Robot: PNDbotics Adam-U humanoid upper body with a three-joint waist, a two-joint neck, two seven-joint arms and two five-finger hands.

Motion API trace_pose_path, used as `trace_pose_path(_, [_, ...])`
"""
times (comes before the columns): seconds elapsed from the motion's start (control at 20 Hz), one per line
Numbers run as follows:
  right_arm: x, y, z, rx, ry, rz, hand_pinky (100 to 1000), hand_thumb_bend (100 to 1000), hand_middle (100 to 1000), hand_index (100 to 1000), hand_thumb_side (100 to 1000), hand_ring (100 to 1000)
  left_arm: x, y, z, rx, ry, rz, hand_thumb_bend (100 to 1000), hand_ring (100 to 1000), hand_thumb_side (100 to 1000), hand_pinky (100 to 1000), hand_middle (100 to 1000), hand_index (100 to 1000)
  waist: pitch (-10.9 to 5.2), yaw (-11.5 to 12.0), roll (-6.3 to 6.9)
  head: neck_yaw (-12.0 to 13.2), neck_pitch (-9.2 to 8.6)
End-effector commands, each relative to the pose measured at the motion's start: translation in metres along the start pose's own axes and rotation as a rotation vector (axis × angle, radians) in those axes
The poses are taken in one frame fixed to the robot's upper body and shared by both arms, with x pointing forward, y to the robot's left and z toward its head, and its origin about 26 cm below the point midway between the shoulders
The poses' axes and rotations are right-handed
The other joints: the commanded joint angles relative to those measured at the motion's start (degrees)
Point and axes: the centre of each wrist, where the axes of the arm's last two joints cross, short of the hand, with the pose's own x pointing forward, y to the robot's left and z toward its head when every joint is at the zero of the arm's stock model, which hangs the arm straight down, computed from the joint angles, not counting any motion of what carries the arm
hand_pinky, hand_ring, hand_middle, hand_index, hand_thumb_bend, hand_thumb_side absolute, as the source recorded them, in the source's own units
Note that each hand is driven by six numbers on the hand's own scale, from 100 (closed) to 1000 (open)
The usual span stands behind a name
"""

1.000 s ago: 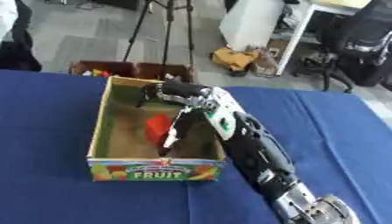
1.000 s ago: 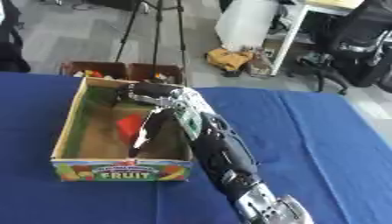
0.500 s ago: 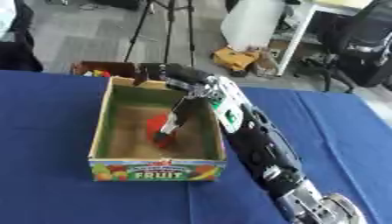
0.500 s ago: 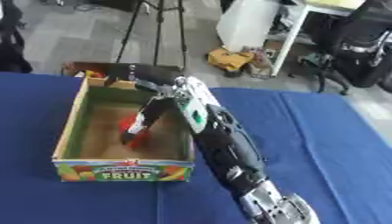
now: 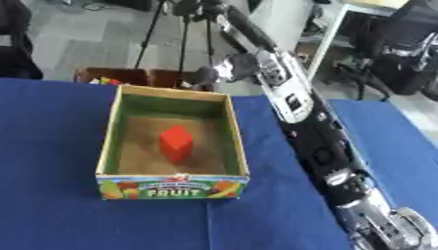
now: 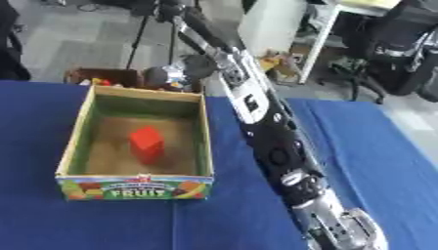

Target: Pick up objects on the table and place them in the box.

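Above the box's far rim, the right hand [image 5: 224, 71] hangs blurred, so I cannot tell how its fingers are set. The red block [image 5: 176, 141] lies inside the box [image 5: 109, 139]; it looks light, stiff, easiest pinched across flat sides.

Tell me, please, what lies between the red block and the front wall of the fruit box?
Nothing: in the left eye view, only bare brown box floor lies between the red block and the front wall of the fruit box.

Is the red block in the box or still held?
In: the red block lies on the box floor, nothing touching it.
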Motion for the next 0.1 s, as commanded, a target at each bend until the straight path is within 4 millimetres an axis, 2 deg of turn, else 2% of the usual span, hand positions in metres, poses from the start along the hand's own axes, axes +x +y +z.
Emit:
trace_pose_path(0.05, [0.016, -0.0398, 0.0002, -0.134, -0.055, 0.036, 760, 887, 839, 871, 1000, 986, 0.006, 0.0067, -0.0025, -0.003, -0.012, -0.024, 100, 997, 1000, 759, 986, 888, -2.89, -0.6, 1.79, 0.41, -1.14])
trace_pose_path(0.1, [0.0196, -0.0439, 0.0035, -0.163, -0.061, 0.039, 755, 854, 838, 870, 1000, 979, 0.0062, 0.0072, -0.0023, 0.0, -0.012, -0.025, 100, 997, 1000, 760, 986, 888, -3.02, -1.03, 2.0, 0.72, -1.27])
